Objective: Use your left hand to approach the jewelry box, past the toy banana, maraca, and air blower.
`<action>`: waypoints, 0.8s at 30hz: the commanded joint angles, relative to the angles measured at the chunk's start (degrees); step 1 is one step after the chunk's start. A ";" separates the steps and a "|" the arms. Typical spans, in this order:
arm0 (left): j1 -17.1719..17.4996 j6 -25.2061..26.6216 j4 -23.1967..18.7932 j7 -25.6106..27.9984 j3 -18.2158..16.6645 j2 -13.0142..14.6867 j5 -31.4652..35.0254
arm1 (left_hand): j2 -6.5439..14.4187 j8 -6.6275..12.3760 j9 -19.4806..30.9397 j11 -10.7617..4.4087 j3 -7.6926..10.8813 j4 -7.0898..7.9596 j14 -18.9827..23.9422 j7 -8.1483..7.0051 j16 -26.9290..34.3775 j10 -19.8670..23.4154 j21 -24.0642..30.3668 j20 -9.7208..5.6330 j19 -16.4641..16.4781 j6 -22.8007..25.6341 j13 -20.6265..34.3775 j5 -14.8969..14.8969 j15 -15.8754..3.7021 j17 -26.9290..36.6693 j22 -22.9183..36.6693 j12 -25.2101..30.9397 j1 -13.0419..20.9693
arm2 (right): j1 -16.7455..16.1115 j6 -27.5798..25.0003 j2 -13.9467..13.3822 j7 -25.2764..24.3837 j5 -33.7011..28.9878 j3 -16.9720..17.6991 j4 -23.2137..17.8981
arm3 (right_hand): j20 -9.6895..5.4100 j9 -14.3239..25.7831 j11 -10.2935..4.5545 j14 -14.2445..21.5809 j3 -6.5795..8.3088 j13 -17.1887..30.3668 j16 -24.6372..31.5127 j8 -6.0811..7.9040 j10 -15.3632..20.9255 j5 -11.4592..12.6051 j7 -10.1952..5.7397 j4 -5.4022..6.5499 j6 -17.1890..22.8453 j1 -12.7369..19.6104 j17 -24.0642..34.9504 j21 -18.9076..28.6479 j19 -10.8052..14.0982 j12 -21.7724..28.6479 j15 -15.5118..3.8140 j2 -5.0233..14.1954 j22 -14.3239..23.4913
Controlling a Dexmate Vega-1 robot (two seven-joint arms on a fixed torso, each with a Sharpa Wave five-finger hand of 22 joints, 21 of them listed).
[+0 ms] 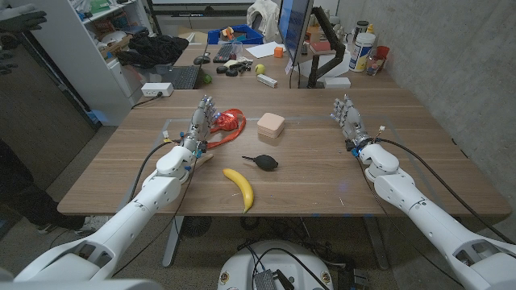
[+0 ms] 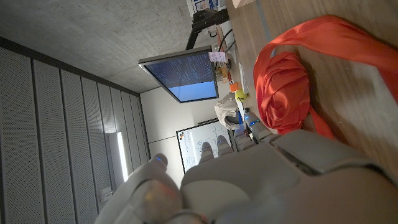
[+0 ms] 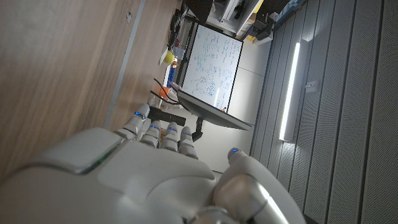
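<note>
The jewelry box [image 1: 270, 126], a small pinkish-beige case, sits near the middle of the wooden table [image 1: 322, 185]. Left of it lies a rolled red ribbon [image 1: 230, 122] with a loose loop, which the left wrist view shows close ahead. My left hand [image 1: 202, 122] stands just left of the ribbon, fingers up and apart, holding nothing. The black air blower [image 1: 262, 161] lies in front of the box, and the yellow toy banana [image 1: 239, 188] nearer the front edge. My right hand [image 1: 347, 115] stands at the right, fingers apart and empty.
A second table behind carries a monitor [image 1: 292, 28], a laptop [image 1: 179, 77], bottles [image 1: 360, 48] and small clutter. A white shelf unit [image 1: 81, 48] stands at the back left. A person in dark clothes [image 1: 16, 189] is at the left edge.
</note>
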 commanded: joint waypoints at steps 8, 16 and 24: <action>-0.04 -2.15 -0.44 1.96 -0.64 0.23 5.36 | 4.19 0.28 0.21 -0.04 0.47 -0.07 -0.47 -0.74 0.31 -0.33 0.31 -1.27 -0.48 0.23 0.07 0.46 -2.76 0.06 0.12 0.40 0.21 | 0.20 0.15 0.12 0.02 -0.45 -0.29 0.29 | -0.01 0.18 -0.41 -0.22 0.27 0.25 0.38 0.35 0.12 0.41 -0.46 -0.05 -0.05 0.10 0.25 0.08 -0.42 0.40 -0.02 3.34 0.20; -0.51 -2.76 -1.54 3.89 -0.54 0.71 8.07 | 4.28 0.33 0.22 -0.12 0.51 -0.14 -0.46 -1.00 0.31 -0.34 0.22 -0.84 -0.55 0.38 0.07 0.52 -2.74 0.05 0.10 0.40 0.36 | 0.15 0.57 -0.12 0.24 -0.72 -0.29 0.23 | 0.00 0.17 -0.49 -0.23 0.14 0.25 0.35 0.35 0.06 0.44 -0.39 -0.07 -0.07 0.13 0.24 -0.04 -0.37 0.36 -0.01 3.40 0.20; -1.26 -2.94 -2.34 5.49 -0.52 1.07 10.02 | 4.32 0.47 0.22 -0.07 0.58 -0.25 -0.50 -1.13 0.29 -0.40 0.13 -0.80 -0.56 0.79 0.08 0.59 -2.80 0.03 0.08 0.38 0.56 | 0.21 1.25 -0.29 0.64 -0.96 -0.24 0.36 | 0.01 0.17 -0.54 -0.26 0.02 0.25 0.31 0.36 0.11 0.47 -0.41 -0.08 -0.07 0.16 0.23 -0.16 -0.34 0.38 -0.02 3.44 0.20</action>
